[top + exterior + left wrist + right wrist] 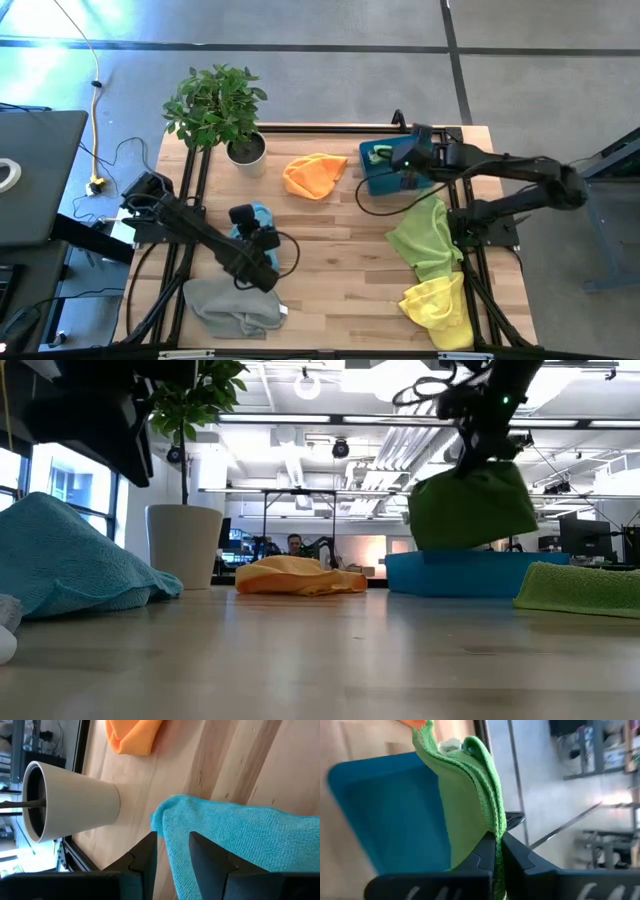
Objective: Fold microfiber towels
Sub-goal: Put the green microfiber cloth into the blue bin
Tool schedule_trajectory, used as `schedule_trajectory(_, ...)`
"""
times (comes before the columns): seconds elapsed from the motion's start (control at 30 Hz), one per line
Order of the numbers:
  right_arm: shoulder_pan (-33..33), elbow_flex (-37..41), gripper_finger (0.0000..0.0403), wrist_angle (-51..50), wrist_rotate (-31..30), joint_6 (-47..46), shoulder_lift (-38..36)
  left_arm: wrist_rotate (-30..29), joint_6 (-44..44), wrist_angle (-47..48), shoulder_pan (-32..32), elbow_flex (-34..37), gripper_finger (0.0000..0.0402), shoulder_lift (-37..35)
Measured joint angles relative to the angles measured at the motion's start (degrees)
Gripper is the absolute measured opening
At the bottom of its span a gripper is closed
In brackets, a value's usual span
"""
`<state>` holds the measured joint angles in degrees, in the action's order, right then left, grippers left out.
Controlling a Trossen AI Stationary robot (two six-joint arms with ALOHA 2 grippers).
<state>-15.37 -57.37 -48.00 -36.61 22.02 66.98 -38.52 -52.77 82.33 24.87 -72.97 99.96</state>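
Right gripper apparently hides the folded green towel's pinched edge.

The high view looks straight down on the whole worktop. The low view sits at the worktop surface and looks level into the room. Both show the orange towel and the blue bin. Each wrist camera looks closely past its own claw.

Grey floor, bright ceiling lights, exposed ducts.

Grey towel partly under left arm; yellow towel cut by frame edge.
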Motion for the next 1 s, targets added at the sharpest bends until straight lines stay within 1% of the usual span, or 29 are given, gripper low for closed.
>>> schedule_trajectory(0.23,-7.39,5.91,0.0000,14.95,0.18,15.35,0.17,-0.08,2.40,-1.20,-2.11,0.00,0.0103,0.00)
schedule_trajectory(0.4,-12.21,6.04,0.0000,20.83,0.43,22.43,0.04,-0.11,2.42,-1.36,-3.17,0.00,0.0103,0.00)
schedule_trajectory(0.47,-14.47,6.04,0.0000,24.45,2.52,26.58,0.06,-0.15,2.79,-1.34,-3.65,0.00,0.0103,0.00)
schedule_trajectory(0.6,-19.17,6.04,0.0000,29.95,10.36,33.61,1.60,-0.34,3.97,-2.00,-4.92,0.00,0.0103,0.00)
schedule_trajectory(0.7,-22.59,6.02,0.0000,32.28,12.90,33.66,3.74,-0.62,3.98,-3.50,-5.87,0.00,0.0103,0.00)
schedule_trajectory(0.83,-25.88,6.02,0.0000,29.87,18.12,30.58,7.68,-0.74,4.96,-4.79,-6.50,0.00,0.0103,-0.02)
schedule_trajectory(1.0,-25.84,6.04,0.0000,27.34,25.42,29.18,12.39,-0.74,4.98,-4.75,-6.54,0.00,0.0103,-0.01)
